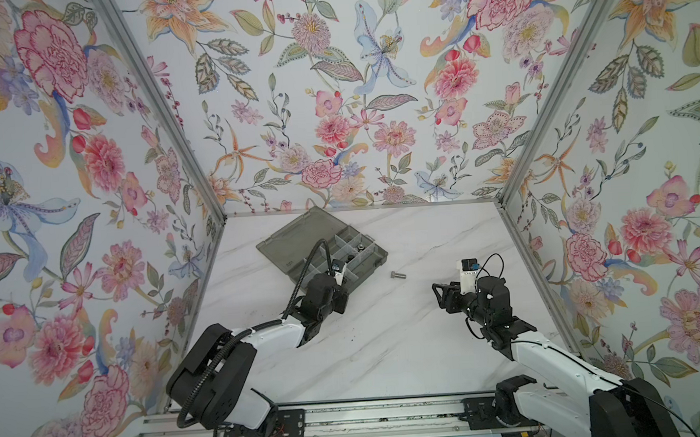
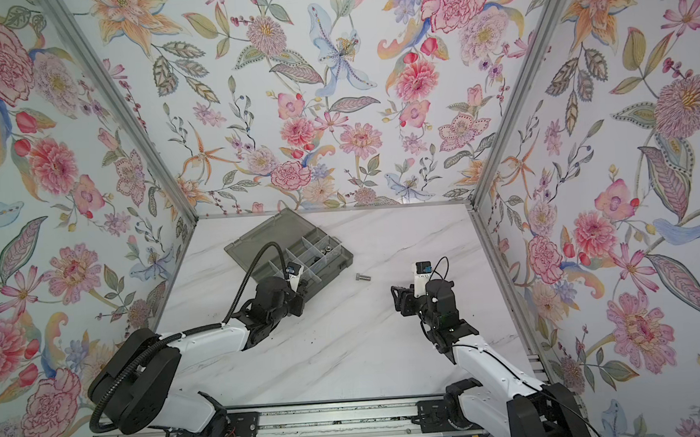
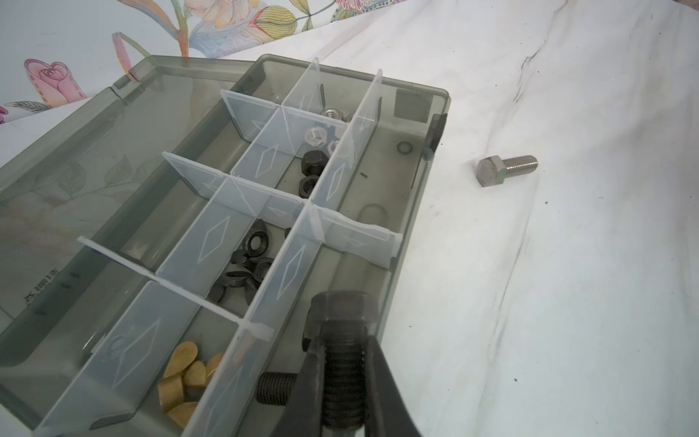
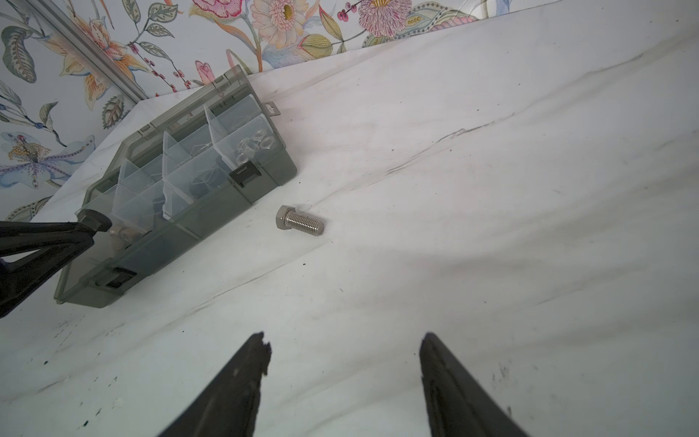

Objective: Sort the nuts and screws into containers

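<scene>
left tool (image 3: 343,342) clenched on a black bolt (image 3: 342,308), gripped across the thread with the head sticking out front, so opening the jaws drops it clean. it hangs over the organizer box (image 4: 227,212) at the box's 7 o'clock end in both top views, above the corner compartment (image 3: 340,272), where a second black bolt (image 3: 276,388) lies. like goes with like, so my read is release here.

neighbouring cells hold brass wing nuts (image 3: 185,372), black winged pieces (image 3: 246,265) and hex nuts (image 3: 312,172). lid (image 1: 295,235) lies flat open at 10 o'clock, clear of my reach.

right tool (image 4: 344,340) released, empty, low over the desk (image 1: 389,350). silver bolt (image 1: 399,274) lies on its side on the desk near the box, at the box's 4 o'clock and my right tool's 10 o'clock. looks like the only piece left out, likely next pick.
</scene>
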